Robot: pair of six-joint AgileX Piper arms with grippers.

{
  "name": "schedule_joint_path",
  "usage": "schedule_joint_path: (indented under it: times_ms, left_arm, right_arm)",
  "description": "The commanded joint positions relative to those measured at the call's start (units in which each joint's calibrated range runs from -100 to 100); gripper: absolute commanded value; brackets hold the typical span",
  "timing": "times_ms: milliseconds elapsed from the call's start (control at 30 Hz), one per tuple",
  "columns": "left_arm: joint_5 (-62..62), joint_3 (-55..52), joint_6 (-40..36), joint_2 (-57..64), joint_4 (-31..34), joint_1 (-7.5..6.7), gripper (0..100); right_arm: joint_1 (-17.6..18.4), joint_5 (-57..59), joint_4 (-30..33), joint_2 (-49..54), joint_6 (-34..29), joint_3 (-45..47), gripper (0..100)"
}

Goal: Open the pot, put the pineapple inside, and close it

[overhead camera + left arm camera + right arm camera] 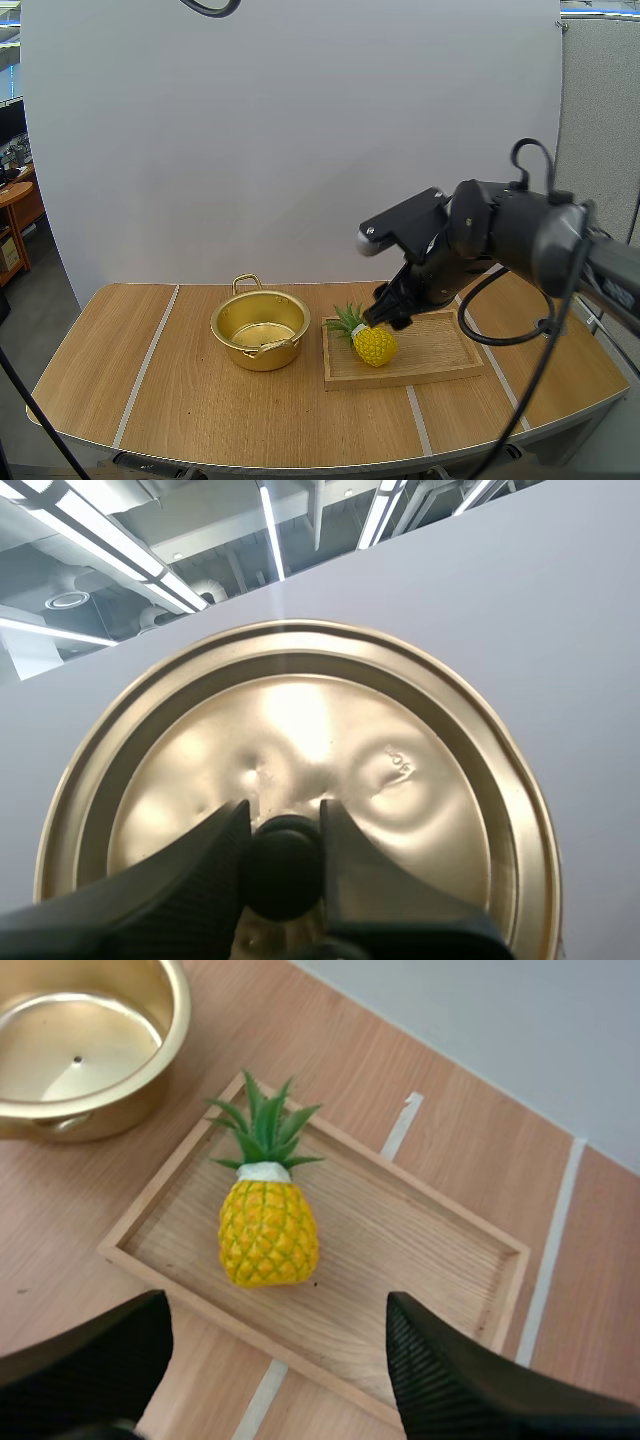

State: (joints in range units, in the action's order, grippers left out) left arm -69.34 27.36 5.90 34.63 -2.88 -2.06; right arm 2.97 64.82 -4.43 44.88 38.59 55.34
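Observation:
A yellow pineapple point(374, 343) with green leaves lies on the wooden tray point(440, 350), at its left end. My right gripper point(385, 310) hovers just above it, its fingers spread wide; in the right wrist view the pineapple point(267, 1228) lies below and between the open fingers point(470, 1380). The gold pot point(260, 328) stands open left of the tray, nothing inside it point(90, 1045). My left gripper point(283, 865) is shut on the black knob point(283, 872) of the gold lid point(300, 770), which is held up in front of the backdrop.
The tray point(420, 1290) sits right of the table's middle, close to the pot. White tape lines point(148, 360) cross the wooden tabletop. Bare table lies left of the pot and along the front edge.

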Motion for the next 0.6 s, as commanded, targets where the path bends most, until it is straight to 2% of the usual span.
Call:
schedule_joint_path:
  times_ms: [0, 233, 567]
  left_arm:
    - [2.2, 0.4, -0.6, 0.4, 0.6, 0.02, 0]
    - [2.2, 0.4, -0.6, 0.4, 0.6, 0.02, 0]
    - [2.2, 0.4, -0.6, 0.4, 0.6, 0.02, 0]
  right_arm:
    - [-0.2, 0.4, -2.5, -5.9, 4.4, -2.5, 100]
    - [-0.2, 4.1, -4.6, -12.4, 6.5, -8.7, 100]
    - [-0.2, 2.4, -5.1, -20.7, 9.1, -10.5, 100]
